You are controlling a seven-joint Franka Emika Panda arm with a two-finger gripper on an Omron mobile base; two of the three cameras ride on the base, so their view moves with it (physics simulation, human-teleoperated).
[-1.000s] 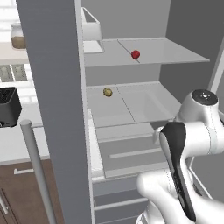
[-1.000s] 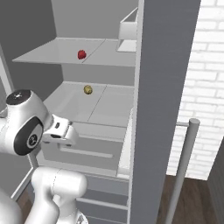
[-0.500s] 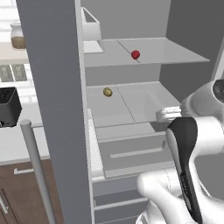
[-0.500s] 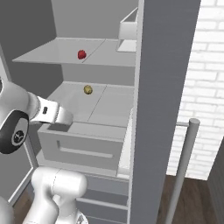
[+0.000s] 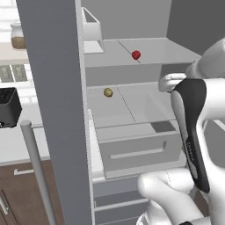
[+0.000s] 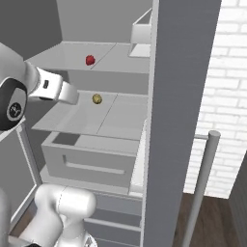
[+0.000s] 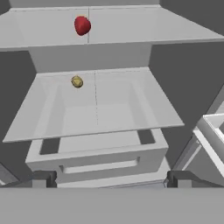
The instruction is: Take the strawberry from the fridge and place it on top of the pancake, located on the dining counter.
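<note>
Fridge (image 5: 57,110): tall grey unit standing open, pale grey shelves inside and a long silver bar handle (image 5: 37,171) on the near door.
Strawberry (image 5: 136,55): small and bright red, sitting on the upper shelf (image 5: 176,52) near the front edge, close to the seam down the middle; nothing touches it. From the hand it shows near the top left (image 7: 82,25).
Small yellowish-brown round item (image 5: 108,92): on the shelf below (image 5: 145,105), left of the strawberry and lower, well apart from it.
Drawer (image 5: 140,149): pale grey, under the lower shelf, pulled partway out, with a recessed grip along its front.
Door bin (image 5: 90,28): white, on the inner side of the door at upper-shelf height.
Gripper (image 7: 109,179): fingers (image 7: 43,178) spread wide and released, nothing between them; it sits outside the fridge, facing the shelves at about lower-shelf height, well short of the strawberry.
Arm (image 6: 53,89): white forearm reaching in front of the lower shelf's outer edge.
Toaster (image 5: 9,107): black, on the pale worktop (image 5: 17,145) beside the fridge.
Jar (image 5: 19,36): on a high ledge behind the door.
</note>
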